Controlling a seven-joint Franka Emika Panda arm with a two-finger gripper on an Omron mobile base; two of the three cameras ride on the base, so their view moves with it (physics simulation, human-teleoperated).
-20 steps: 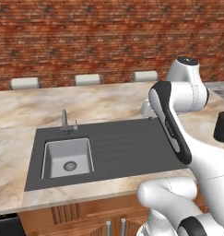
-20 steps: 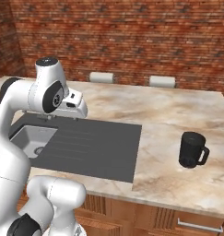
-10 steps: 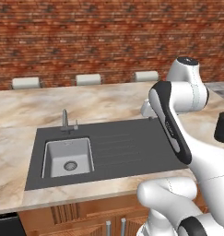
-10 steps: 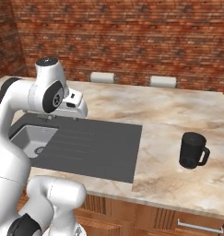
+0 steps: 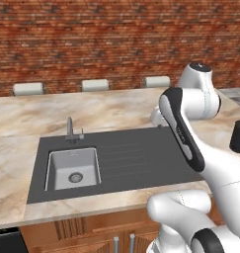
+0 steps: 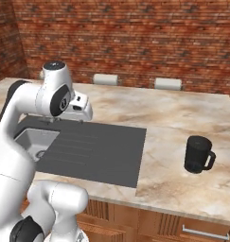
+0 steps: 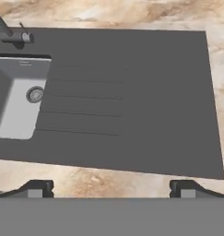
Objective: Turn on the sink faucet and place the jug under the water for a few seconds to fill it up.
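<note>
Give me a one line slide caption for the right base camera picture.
White arm poised above the dark sink drainboard, black jug waiting on the marble counter to its right.

Marble counter (image 6: 182, 113) bears sink (image 5: 136, 158) and jug (image 6: 198, 154).

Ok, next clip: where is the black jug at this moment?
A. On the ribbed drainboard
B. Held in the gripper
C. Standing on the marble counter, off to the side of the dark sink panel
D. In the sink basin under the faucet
C: the jug stands upright on the marble counter, apart from the sink, and the gripper is open and empty.
</note>
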